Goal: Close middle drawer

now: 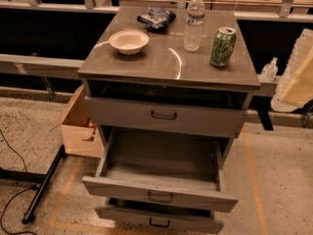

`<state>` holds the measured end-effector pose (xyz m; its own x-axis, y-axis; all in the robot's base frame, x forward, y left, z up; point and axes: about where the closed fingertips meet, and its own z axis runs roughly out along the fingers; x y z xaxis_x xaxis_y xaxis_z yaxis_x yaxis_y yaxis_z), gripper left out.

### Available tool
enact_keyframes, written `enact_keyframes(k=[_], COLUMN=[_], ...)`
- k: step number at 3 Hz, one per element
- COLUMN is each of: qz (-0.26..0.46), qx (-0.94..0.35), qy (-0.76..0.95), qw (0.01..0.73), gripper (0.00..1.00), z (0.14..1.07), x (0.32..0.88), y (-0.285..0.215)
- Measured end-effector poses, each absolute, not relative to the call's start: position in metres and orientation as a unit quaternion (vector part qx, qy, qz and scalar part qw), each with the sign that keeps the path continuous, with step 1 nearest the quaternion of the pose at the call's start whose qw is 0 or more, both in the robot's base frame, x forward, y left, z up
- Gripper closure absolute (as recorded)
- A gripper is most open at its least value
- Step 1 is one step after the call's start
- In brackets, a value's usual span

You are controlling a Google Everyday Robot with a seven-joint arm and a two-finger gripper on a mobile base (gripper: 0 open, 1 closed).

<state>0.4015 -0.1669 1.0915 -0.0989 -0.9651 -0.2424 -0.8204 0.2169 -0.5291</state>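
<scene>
The grey cabinet (168, 65) has three drawers. The middle drawer (159, 192) is pulled far out toward me. Its inside (161, 155) is empty and its small dark bar handle (160, 197) sits at front centre. The top drawer (164, 115) stands slightly out. The lowest drawer (159, 221) is also out a little, below the middle one. My gripper (298, 80) shows as a white and cream shape at the right edge, well above the cabinet top. It is well right of the drawers and touches nothing.
On the cabinet top stand a white bowl (128, 41), a water bottle (194, 22), a green can (223, 46) and a snack bag (156, 17). A cardboard box (78, 126) sits left of the cabinet. A black bar (44, 185) and cables lie on the floor at left.
</scene>
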Motion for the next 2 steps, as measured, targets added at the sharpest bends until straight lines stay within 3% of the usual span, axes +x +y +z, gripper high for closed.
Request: enact_keyframes(k=[2], qz=[-0.131], qx=[-0.612], qy=[0.73], qw=[0.276], gripper=[0.0], z=[1.0915], x=[0.4015], y=[-0.1669])
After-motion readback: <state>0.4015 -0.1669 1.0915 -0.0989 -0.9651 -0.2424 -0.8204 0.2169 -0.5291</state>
